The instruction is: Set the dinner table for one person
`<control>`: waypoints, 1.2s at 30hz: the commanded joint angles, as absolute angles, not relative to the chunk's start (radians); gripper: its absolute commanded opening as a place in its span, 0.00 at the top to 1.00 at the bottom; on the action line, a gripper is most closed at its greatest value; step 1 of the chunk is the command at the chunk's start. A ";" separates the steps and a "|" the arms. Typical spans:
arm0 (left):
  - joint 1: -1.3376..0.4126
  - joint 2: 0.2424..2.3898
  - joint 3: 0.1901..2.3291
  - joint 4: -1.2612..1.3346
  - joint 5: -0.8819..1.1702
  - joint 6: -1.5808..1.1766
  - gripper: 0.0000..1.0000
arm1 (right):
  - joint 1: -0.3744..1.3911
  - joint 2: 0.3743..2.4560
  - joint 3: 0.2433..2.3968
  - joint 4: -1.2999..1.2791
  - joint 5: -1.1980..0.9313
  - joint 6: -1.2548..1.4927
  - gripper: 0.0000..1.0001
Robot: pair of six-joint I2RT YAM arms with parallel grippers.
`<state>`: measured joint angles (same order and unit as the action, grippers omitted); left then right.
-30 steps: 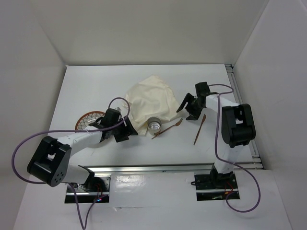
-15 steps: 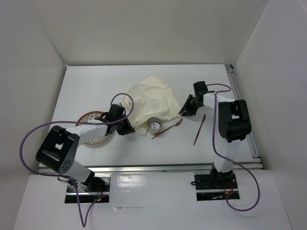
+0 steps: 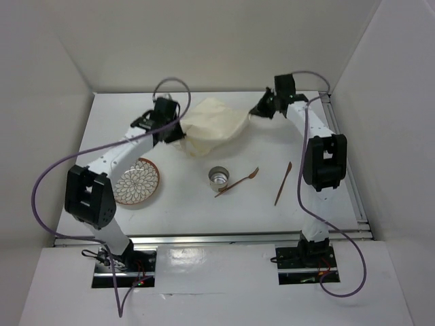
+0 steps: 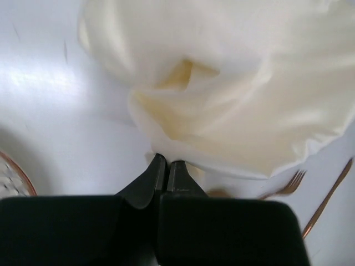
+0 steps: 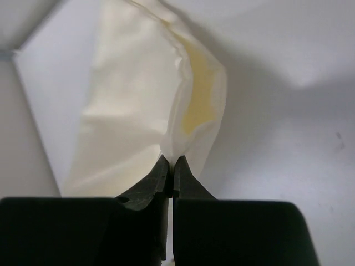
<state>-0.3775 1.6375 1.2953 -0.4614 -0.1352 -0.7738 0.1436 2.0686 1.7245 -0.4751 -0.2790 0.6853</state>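
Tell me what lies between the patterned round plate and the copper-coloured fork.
Between the patterned round plate and the copper-coloured fork stands a small round metal cup, close to the fork; the top external view shows it.

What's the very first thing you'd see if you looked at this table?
The big cream cloth at the far side of the white table, bunched up between the two arms. The left claw pinches its left edge and the right claw pinches its right corner, both shut on it. Nearer the arms' bases lie a flowery plate on the left, a metal cup in the middle and a coppery fork beside it.
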 commanded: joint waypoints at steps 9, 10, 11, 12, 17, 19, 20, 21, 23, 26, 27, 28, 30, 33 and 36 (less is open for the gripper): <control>-0.330 1.478 1.600 -0.433 -0.247 -0.342 1.00 | 0.112 1.708 1.663 -0.368 -0.161 0.652 1.00; -0.330 1.447 1.554 -0.423 -0.223 -0.342 1.00 | 0.098 1.607 1.582 -0.333 -0.149 0.652 1.00; -0.330 1.386 1.449 -0.423 -0.181 -0.342 1.00 | 0.098 1.559 1.503 -0.319 -0.138 0.663 1.00; -0.330 1.358 1.389 -0.423 -0.181 -0.368 1.00 | 0.085 1.466 1.339 -0.284 -0.121 0.663 1.00; -0.321 1.288 1.126 -0.423 -0.104 -0.475 0.00 | 0.055 1.304 0.984 -0.248 -0.097 0.653 1.00; -0.321 1.318 1.173 -0.487 -0.146 -0.476 0.00 | 0.055 1.289 0.922 -0.268 -0.097 0.644 1.00; -0.321 1.330 1.202 -0.546 -0.169 -0.476 0.04 | 0.055 1.270 0.910 -0.281 -0.097 0.644 1.00; -0.321 1.341 1.256 -0.570 -0.201 -0.486 0.10 | 0.055 1.261 0.901 -0.281 -0.097 0.635 1.00; -0.321 1.367 1.302 -0.610 -0.216 -0.497 0.40 | 0.055 1.250 0.890 -0.291 -0.097 0.635 1.00; -0.298 1.423 1.362 -0.705 -0.207 -0.576 0.83 | 0.055 1.250 0.899 -0.302 -0.097 0.635 1.00; -0.288 1.442 1.373 -0.734 -0.184 -0.606 1.00 | 0.055 1.261 0.899 -0.302 -0.097 0.635 1.00; -0.288 1.459 1.373 -0.777 -0.161 -0.665 1.00 | 0.055 1.261 0.908 -0.302 -0.097 0.635 1.00; -0.279 1.483 1.355 -0.790 -0.071 -0.718 1.00 | 0.055 1.272 0.908 -0.302 -0.097 0.635 1.00; -0.279 1.483 1.221 -0.689 0.090 -0.787 0.79 | 0.055 1.282 0.920 -0.311 -0.106 0.635 1.00; -0.279 1.509 1.103 -0.609 0.172 -0.845 0.47 | 0.055 1.282 0.920 -0.311 -0.106 0.635 1.00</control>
<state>-0.2775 1.4769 1.1904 -0.6487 0.0174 -0.7368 0.0547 1.2907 0.8791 -0.3294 -0.1162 0.6479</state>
